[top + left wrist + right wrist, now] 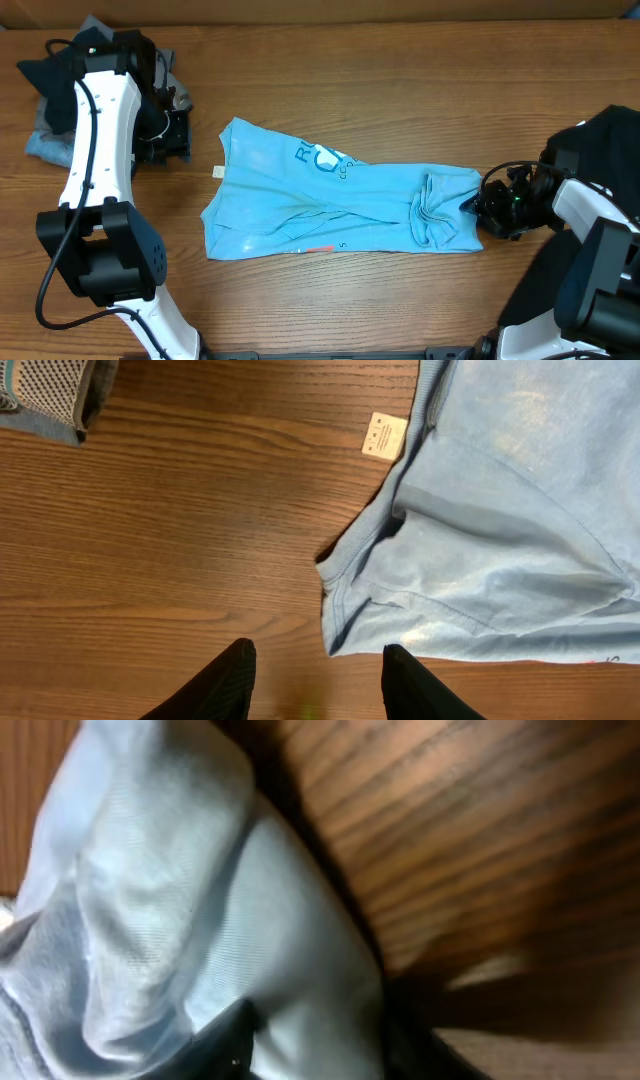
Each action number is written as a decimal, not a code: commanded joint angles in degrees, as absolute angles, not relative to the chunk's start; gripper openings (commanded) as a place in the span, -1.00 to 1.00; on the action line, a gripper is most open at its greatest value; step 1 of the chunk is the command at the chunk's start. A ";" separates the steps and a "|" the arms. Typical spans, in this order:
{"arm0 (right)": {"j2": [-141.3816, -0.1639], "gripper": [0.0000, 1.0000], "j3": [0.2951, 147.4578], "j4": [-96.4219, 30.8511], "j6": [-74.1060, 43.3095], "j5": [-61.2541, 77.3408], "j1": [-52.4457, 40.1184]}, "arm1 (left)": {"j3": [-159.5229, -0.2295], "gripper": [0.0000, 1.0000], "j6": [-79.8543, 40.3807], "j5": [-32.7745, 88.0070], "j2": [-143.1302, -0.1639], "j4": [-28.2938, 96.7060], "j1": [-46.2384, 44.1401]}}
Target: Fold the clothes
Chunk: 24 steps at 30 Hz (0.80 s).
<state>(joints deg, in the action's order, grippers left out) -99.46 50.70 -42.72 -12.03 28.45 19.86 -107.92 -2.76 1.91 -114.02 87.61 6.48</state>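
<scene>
A light sky-blue T-shirt [330, 205] with a printed logo lies crumpled lengthwise across the middle of the table. My right gripper [472, 208] is at its right end. In the right wrist view a bunch of the blue fabric [200, 900] fills the gap between the fingers, and the right gripper [315, 1020] is closing on it. My left gripper [175, 135] hovers left of the shirt. In the left wrist view the left gripper [315, 650] is open over bare wood, just short of the shirt's hem corner [345, 595]. A black garment [612, 135] lies at the far right.
A heap of dark and grey clothes [45, 105] sits at the back left, behind the left arm. A small white label [384, 436] sticks out at the shirt's left edge. Bare wood runs along the front and the back of the table.
</scene>
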 commanded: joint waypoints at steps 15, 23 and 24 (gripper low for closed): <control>-91.70 -0.92 69.19 -60.82 -15.73 8.95 19.00 | -107.61 -0.14 -1.23 2.57 -113.27 88.14 6.37; -91.68 -0.92 68.64 -62.39 -16.80 5.69 5.85 | -107.61 -0.14 -1.28 2.63 -113.27 88.12 6.37; -91.68 -0.92 68.64 -62.28 -16.93 5.39 3.90 | -107.61 -0.14 -1.28 2.63 -113.27 88.16 6.37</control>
